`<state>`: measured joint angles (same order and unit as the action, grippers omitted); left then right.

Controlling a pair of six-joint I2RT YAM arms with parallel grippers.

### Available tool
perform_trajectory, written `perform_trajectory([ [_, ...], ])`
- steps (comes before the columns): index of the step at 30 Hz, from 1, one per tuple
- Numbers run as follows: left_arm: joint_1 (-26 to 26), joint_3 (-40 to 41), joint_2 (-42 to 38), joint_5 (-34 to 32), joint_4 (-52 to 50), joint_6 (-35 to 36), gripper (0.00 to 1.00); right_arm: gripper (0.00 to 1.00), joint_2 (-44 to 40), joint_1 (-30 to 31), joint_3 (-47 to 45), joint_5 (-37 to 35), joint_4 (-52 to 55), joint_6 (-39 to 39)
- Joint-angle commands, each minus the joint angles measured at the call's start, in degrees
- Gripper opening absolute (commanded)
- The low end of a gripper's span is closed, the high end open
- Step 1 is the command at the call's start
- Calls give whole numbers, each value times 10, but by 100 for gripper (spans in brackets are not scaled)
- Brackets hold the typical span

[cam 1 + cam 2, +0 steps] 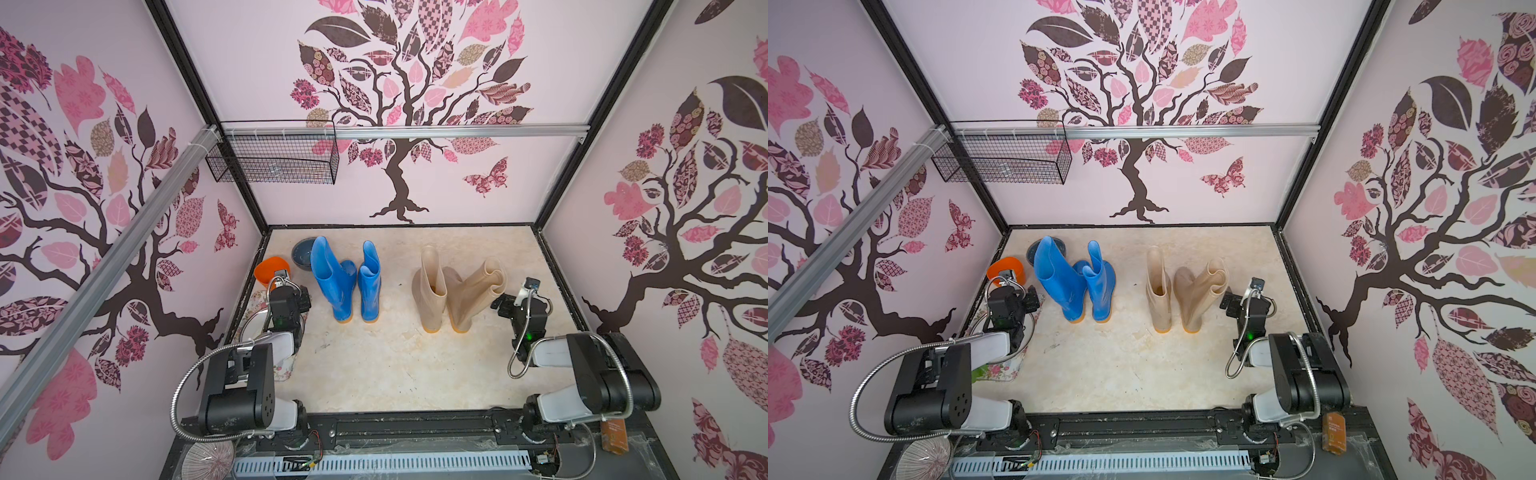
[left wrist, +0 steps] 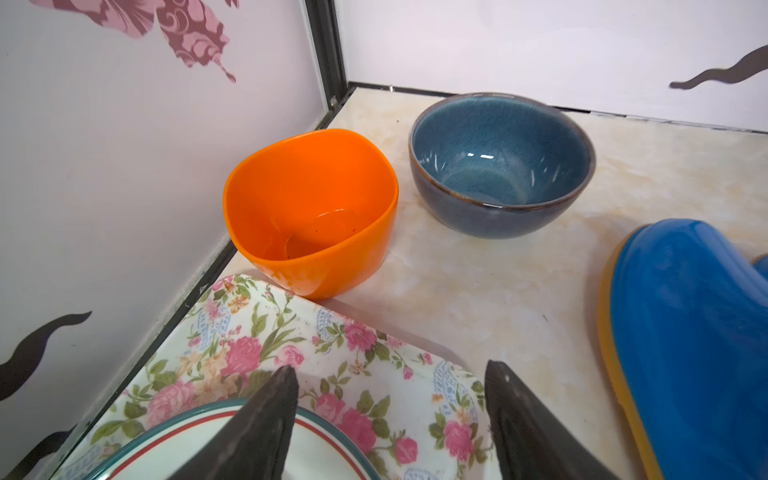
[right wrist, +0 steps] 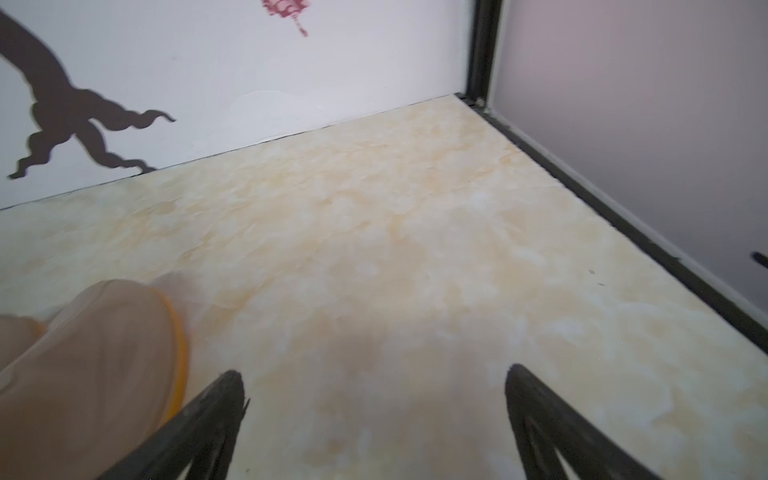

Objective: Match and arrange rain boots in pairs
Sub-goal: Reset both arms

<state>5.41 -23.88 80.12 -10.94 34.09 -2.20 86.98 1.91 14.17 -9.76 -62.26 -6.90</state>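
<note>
Two blue rain boots (image 1: pixel 334 286) (image 1: pixel 370 291) stand upright side by side at the left middle of the floor. To their right stand two beige rain boots (image 1: pixel 430 295) (image 1: pixel 467 297); the right one's shaft top is creased and leans right. My left gripper (image 1: pixel 305 298) hangs open just left of the blue pair, apart from it. In the left wrist view it (image 2: pixel 390 368) is empty over a floral tray, with a blue boot (image 2: pixel 698 332) beside it. My right gripper (image 1: pixel 500 303) is open beside the beige pair; the right wrist view shows it (image 3: pixel 374 372) empty over bare floor near a beige boot (image 3: pixel 91 365).
An orange cup (image 2: pixel 311 208) and a grey-blue bowl (image 2: pixel 498 166) sit in the back left corner. A floral tray (image 2: pixel 374 353) with a white plate (image 2: pixel 208 449) lies along the left wall under my left arm. A wire basket (image 1: pixel 274 158) hangs high on the back rail.
</note>
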Motion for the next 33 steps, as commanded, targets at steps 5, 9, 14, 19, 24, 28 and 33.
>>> perform_trajectory([
  [5,-11,50,-29,84,97,-4,75,100,14,14,24,-16,-20,35],
  [9,-27,18,25,60,109,-12,75,100,21,13,21,-19,-38,35],
  [14,-33,31,109,38,216,-13,75,100,20,14,23,-17,-32,35],
  [19,-36,32,106,38,213,-12,76,100,21,14,24,-17,-32,36],
  [24,-36,31,106,37,209,-11,76,100,22,14,26,-16,-27,35],
  [28,-36,31,106,37,208,-10,76,100,25,14,30,-17,-24,36],
  [33,-37,31,106,37,208,-9,76,100,19,14,24,-17,-29,36],
])
